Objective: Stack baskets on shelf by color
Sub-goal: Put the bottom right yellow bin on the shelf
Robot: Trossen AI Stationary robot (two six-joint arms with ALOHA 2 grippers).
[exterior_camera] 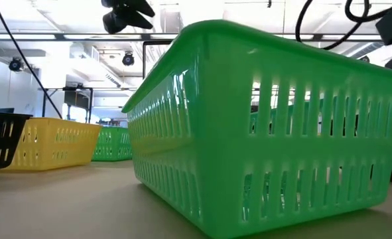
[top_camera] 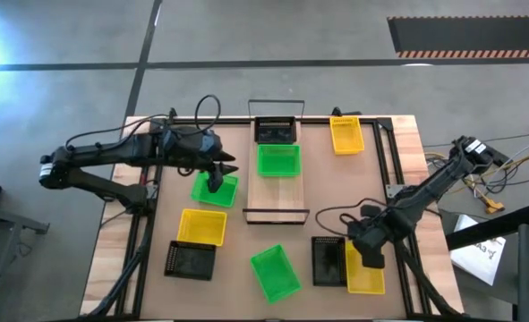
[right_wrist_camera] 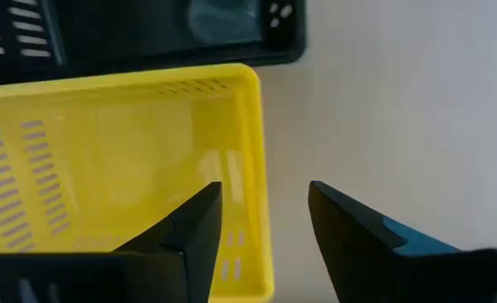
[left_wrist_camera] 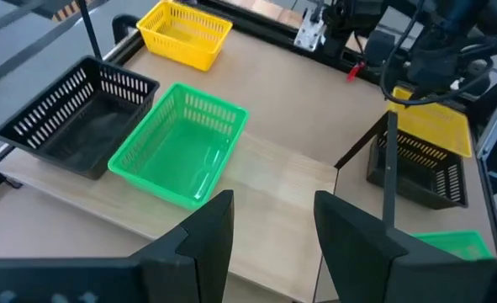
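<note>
The surface (top_camera: 398, 152) carries the shelf (top_camera: 277, 192), which holds an empty black basket (top_camera: 275, 131) and an empty green basket (top_camera: 278, 161) one behind the other, its near half bare. The left gripper (top_camera: 217, 182), jaws open, hangs over another green basket (top_camera: 201, 190) just left of the shelf. The right gripper (right_wrist_camera: 263, 220) straddles the wall of a yellow basket (right_wrist_camera: 105, 160), jaws open, with a black basket (top_camera: 328, 259) beside it.

Grey concrete floor (top_camera: 246, 36) crossed by dark lines; striped black mat (top_camera: 465, 36) at far edge; ceiling lights (exterior_camera: 69, 40) overhead.
</note>
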